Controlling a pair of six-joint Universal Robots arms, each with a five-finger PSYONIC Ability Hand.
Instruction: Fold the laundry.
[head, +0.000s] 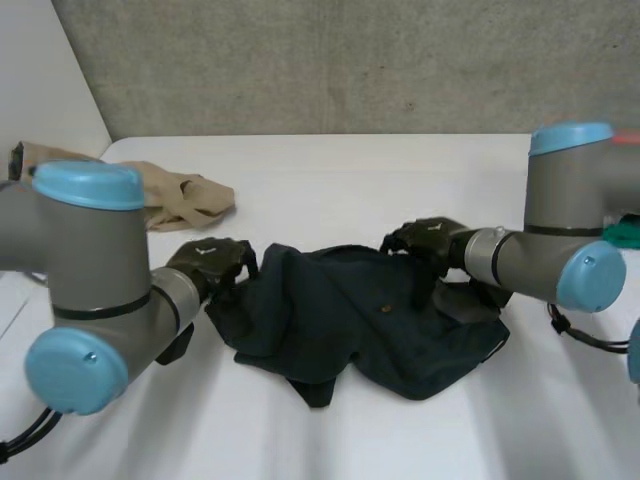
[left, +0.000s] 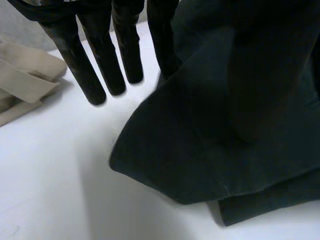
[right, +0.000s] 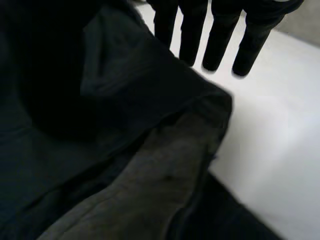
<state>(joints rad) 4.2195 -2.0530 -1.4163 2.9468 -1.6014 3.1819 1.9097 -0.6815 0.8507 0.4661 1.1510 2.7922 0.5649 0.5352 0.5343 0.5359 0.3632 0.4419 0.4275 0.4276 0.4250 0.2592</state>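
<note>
Left hand (head: 205, 262), right hand (head: 430, 238) at opposite ends of dark garment (head: 350, 315), grips unclear; long axis runs crosswise.

My head camera sits up behind me and looks down at the white table (head: 350, 170). Each wrist camera looks forward from my wrist, very close to the dark cloth (head: 370, 320), which all three share.

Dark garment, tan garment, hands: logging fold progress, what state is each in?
dark garment: crumpled, unfolded, on table.
tan garment: bunched, untouched, beyond left hand.
left hand: at dark garment's left edge; grip hidden.
right hand: at its right edge; grip hidden.
</note>
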